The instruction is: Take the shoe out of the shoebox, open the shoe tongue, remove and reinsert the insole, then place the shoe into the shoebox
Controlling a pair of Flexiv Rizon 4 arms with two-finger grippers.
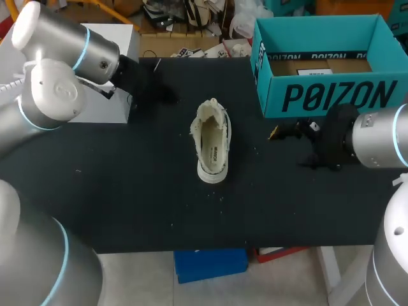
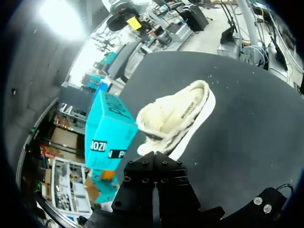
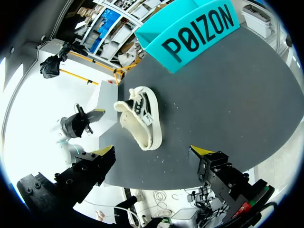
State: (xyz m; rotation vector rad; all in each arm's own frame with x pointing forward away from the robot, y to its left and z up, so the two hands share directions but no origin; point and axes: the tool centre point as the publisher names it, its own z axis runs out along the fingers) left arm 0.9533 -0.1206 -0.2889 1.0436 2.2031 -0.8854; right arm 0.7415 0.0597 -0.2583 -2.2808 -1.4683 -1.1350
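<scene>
The shoe (image 1: pixel 212 141) looks light and soft. The canvas upper will likely give under a pinch and the frayed collar offers little to grip, while the rubber sole should be the stiff part. I'd take hold at the heel end or across the sole's sides for lifting. The tongue and the insole look thin and floppy, so each probably wants a fingertip pinch at a free edge while the other arm steadies the shoe.

It is a low cream sneaker with ragged, fraying edges, a white rubber sole with a dark stripe along its side, and dark lacing toward the front. Its mouth gapes wide, so the pale insole with a small printed mark shows.

It stands on its sole in the middle of the table (image 1: pixel 127 191), heel toward the near edge, well apart from the teal shoebox (image 1: pixel 331 95) that sits lidless at the far right corner.

The right gripper (image 3: pixel 153 152) hovers near the right edge, in front of the shoebox, its yellow-tipped fingers spread wide with nothing between them. The left gripper (image 1: pixel 150 86) hangs toward the far left corner; its fingers are shut with nothing between them.
</scene>
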